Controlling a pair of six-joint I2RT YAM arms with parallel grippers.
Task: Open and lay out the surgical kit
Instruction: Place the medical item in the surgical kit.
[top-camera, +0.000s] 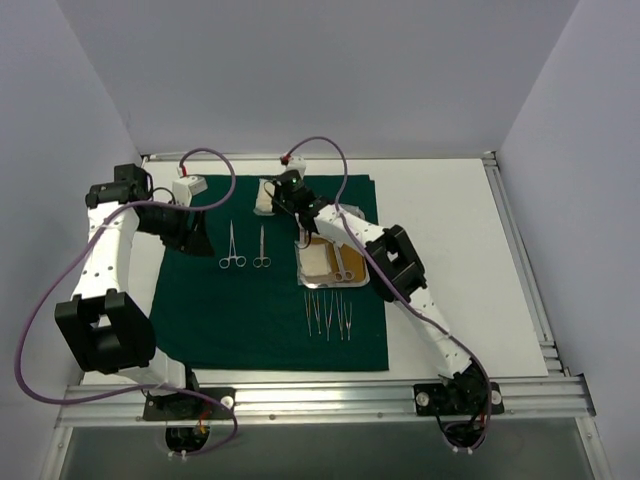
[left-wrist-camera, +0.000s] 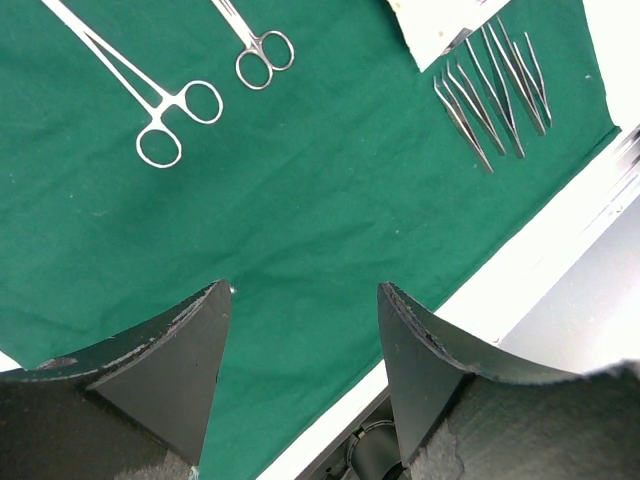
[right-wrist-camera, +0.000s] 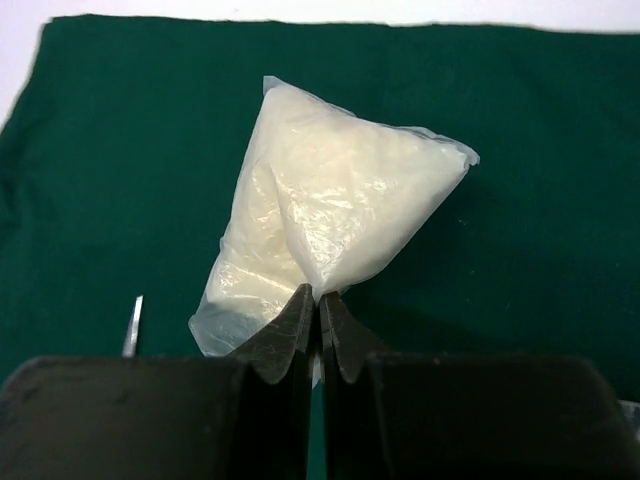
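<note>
The surgical kit's dark green cloth lies spread flat on the table. On it rest two ring-handled clamps, a row of thin tweezers and the steel tray, which holds another clamp. My right gripper is shut on the near corner of a clear packet of white gauze at the cloth's far edge. Over the cloth's left edge hangs my left gripper, open, with nothing between its fingers.
A second white packet lies in the steel tray. A metal rail runs along the near edge, and grey walls close in the left and right sides.
</note>
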